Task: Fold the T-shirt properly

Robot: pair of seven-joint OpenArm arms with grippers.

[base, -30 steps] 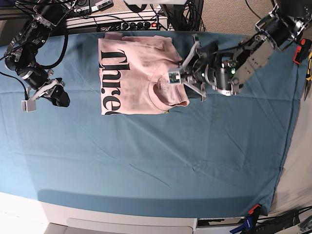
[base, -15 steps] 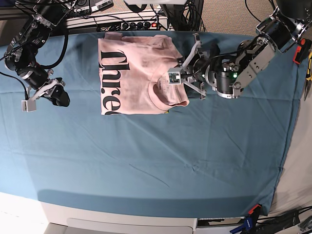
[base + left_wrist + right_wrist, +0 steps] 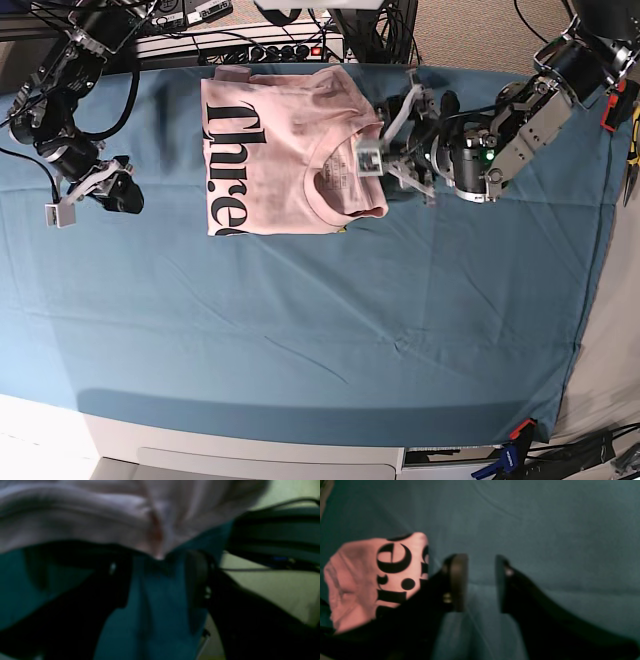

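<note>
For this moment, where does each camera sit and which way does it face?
Base: overhead, looking down on the teal cloth, the T-shirt and both arms.
Left wrist: low behind the left gripper, facing the T-shirt's edge; two dark fingers show, apart.
Right wrist: behind the right gripper, facing down at the cloth; its fingers show, apart.
All three share the T-shirt; right wrist catches its black lettering.

A teal table cloth (image 3: 300, 330) lies wrinkled; cables (image 3: 300, 45) apparently behind it.

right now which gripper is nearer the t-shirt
Left. The left gripper sits at the T-shirt's collar-side edge, touching or nearly so. The right gripper is off its opposite side, apart from it.
</note>
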